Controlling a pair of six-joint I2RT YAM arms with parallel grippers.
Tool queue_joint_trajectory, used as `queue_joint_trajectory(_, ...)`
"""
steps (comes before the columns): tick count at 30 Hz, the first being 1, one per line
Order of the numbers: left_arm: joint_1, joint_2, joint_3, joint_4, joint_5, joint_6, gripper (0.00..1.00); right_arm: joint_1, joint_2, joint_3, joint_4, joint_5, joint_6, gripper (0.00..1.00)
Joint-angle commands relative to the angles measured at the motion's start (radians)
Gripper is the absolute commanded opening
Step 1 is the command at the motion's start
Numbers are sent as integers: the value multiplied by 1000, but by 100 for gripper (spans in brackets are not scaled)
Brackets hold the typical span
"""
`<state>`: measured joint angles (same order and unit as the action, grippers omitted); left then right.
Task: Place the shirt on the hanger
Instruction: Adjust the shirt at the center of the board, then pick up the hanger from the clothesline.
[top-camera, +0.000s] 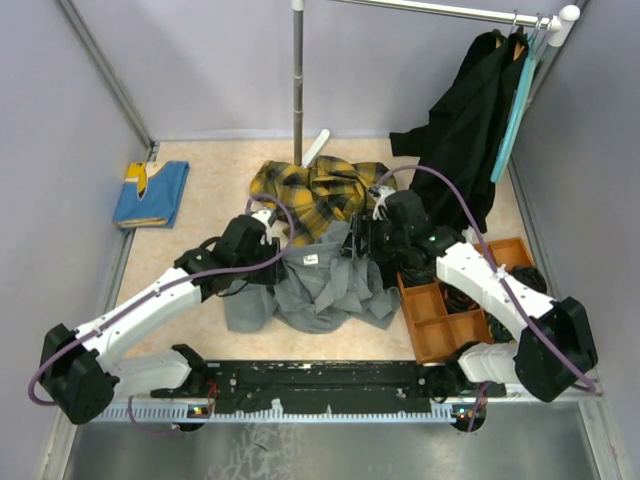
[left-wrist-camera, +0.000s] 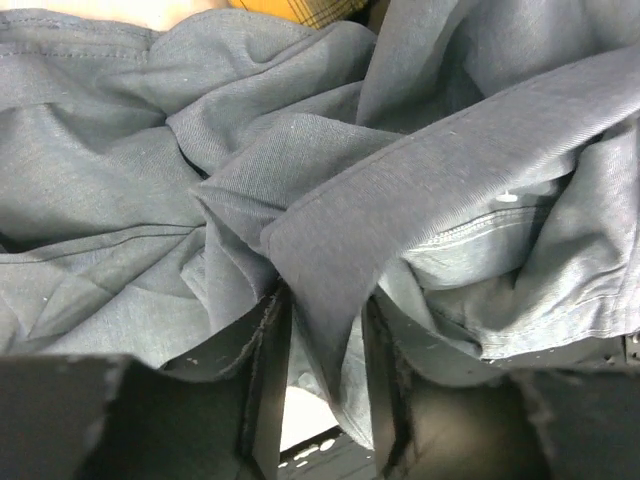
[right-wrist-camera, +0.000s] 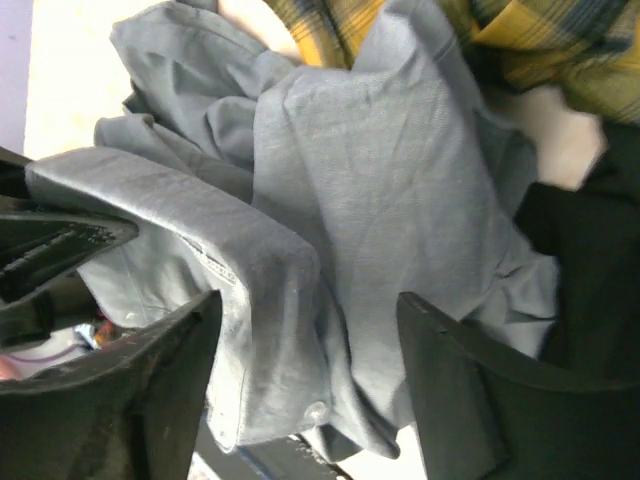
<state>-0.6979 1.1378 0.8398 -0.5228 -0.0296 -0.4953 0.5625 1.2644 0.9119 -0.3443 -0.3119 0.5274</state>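
Observation:
The grey shirt (top-camera: 320, 285) lies crumpled on the table between both arms. My left gripper (top-camera: 275, 252) stands at its left side, and in the left wrist view a fold of the shirt (left-wrist-camera: 340, 220) hangs loosely between the parted fingers of the left gripper (left-wrist-camera: 325, 305), with a gap beside it. My right gripper (top-camera: 360, 240) is at the shirt's upper right. Its jaws (right-wrist-camera: 310, 300) stand wide apart around a collar fold with a button (right-wrist-camera: 316, 410), not pinching it. A teal hanger (top-camera: 515, 110) hangs edge-on from the rail at the far right; I cannot tell whether its lower bar is wavy.
A yellow plaid shirt (top-camera: 315, 190) lies behind the grey one, at the foot of the upright pole (top-camera: 298, 80). A black garment (top-camera: 465, 130) hangs from the rail. A folded blue cloth (top-camera: 150, 195) lies far left. An orange compartment tray (top-camera: 440, 315) sits under the right arm.

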Motion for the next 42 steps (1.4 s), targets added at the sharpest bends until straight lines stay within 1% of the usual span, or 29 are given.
queue_joint_trajectory(1,6,-58,49,14,-35,29,47,-12,-77,106,-44,79,-75,79)
queue_joint_trajectory(3,6,-83,58,0,-59,47,56,-12,-98,150,-96,92,-97,88)
queue_joint_trajectory(4,6,-92,67,-17,-74,53,61,-12,-107,173,-129,127,-87,93)
queue_joint_trajectory(6,7,-110,88,-51,-109,57,65,-12,-112,220,-204,179,-72,99)
queue_joint_trajectory(7,7,-117,98,-69,-122,59,67,-13,-116,241,-237,181,-76,99)
queue_joint_trajectory(8,8,-123,107,-81,-127,66,69,-14,-123,259,-255,152,-95,99)
queue_joint_trajectory(10,8,-127,123,-97,-120,82,74,-21,-160,255,-224,63,-149,99)
queue_joint_trajectory(11,7,-126,130,-103,-115,88,82,-25,-186,230,-194,30,-157,99)
queue_joint_trajectory(13,8,-119,140,-115,-108,92,84,-30,-210,198,-177,5,-170,99)
queue_joint_trajectory(14,8,-116,142,-119,-107,94,84,-30,-198,217,-209,23,-174,99)
queue_joint_trajectory(17,9,-112,140,-128,-115,90,85,-29,-113,357,-366,143,-232,99)
queue_joint_trajectory(21,9,-115,139,-142,-140,89,88,-30,-80,568,-450,335,-286,99)
queue_joint_trajectory(23,9,-115,140,-155,-160,84,89,-30,-51,708,-491,433,-298,99)
queue_joint_trajectory(25,8,-112,140,-171,-180,72,91,-30,-4,893,-544,545,-307,98)
queue_joint_trajectory(26,9,-111,141,-177,-185,68,97,-30,24,970,-572,585,-312,97)
queue_joint_trajectory(27,9,-110,140,-180,-187,64,99,-30,49,1039,-606,614,-320,95)
queue_joint_trajectory(28,9,-109,140,-185,-190,63,99,-30,72,1110,-629,641,-329,92)
queue_joint_trajectory(32,9,-108,138,-197,-210,57,99,-45,150,1322,-695,753,-355,76)
queue_joint_trajectory(34,9,-108,140,-199,-218,54,99,-102,189,1420,-735,739,-345,74)
queue_joint_trajectory(36,9,-109,139,-200,-218,54,99,-206,198,1482,-751,663,-317,71)
queue_joint_trajectory(38,9,-106,140,-198,-208,54,99,-338,183,1486,-736,559,-277,69)
queue_joint_trajectory(42,9,-88,139,-194,-171,59,97,-631,150,1422,-682,316,-201,66)
